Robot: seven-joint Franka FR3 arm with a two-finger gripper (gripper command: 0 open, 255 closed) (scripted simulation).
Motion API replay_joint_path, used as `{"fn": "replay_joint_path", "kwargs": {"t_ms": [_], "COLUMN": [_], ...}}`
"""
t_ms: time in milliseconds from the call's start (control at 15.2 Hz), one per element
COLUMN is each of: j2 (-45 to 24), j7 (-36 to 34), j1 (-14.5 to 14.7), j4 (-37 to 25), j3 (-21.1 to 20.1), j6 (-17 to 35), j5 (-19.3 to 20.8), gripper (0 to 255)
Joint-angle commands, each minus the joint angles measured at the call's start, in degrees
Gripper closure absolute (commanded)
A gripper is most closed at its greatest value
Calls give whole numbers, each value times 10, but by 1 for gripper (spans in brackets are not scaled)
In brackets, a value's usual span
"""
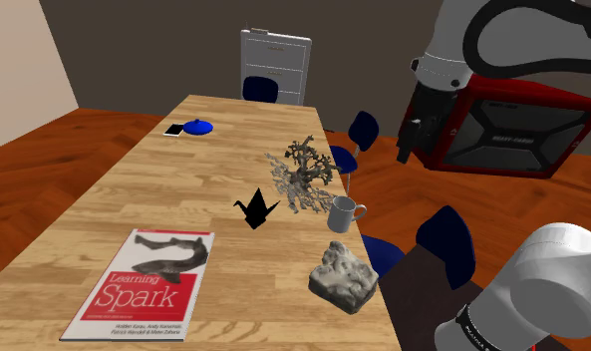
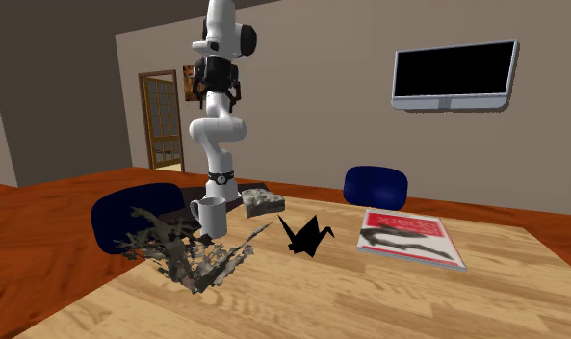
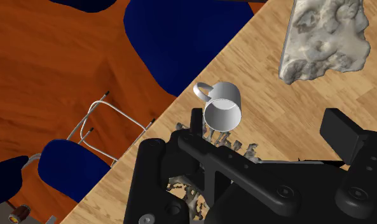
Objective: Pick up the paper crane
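The paper crane (image 1: 255, 207) is black and stands upright near the middle of the wooden table (image 1: 163, 189); in the second exterior view the crane (image 2: 305, 234) sits between a mug and a book. My gripper (image 1: 410, 146) hangs high in the air off the table's edge on the shoulder view's right, well apart from the crane. From across the table the gripper (image 2: 219, 94) shows far above the tabletop. In the wrist view the gripper (image 3: 269, 127) is open with nothing between its fingers, and it looks down on the mug (image 3: 222, 111).
A grey mug (image 1: 344, 212), a pale rock (image 1: 343, 276) and a branchy twig-like object (image 1: 303, 170) stand between my gripper and the crane. A "Learning Spark" book (image 1: 144, 284) lies at the near end. Blue chairs (image 1: 447, 244) line the table's edge. A blue lid (image 1: 198, 127) sits at the far end.
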State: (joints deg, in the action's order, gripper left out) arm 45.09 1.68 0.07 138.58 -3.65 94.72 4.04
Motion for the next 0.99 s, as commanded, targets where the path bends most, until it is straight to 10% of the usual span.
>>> {"fn": "replay_joint_path", "kwargs": {"t_ms": [0,924], "j2": [0,-275], "j7": [0,144], "j1": [0,52], "j4": [0,-57], "j3": [0,27], "j6": [0,232], "j5": [0,-20], "gripper": [0,0]}}
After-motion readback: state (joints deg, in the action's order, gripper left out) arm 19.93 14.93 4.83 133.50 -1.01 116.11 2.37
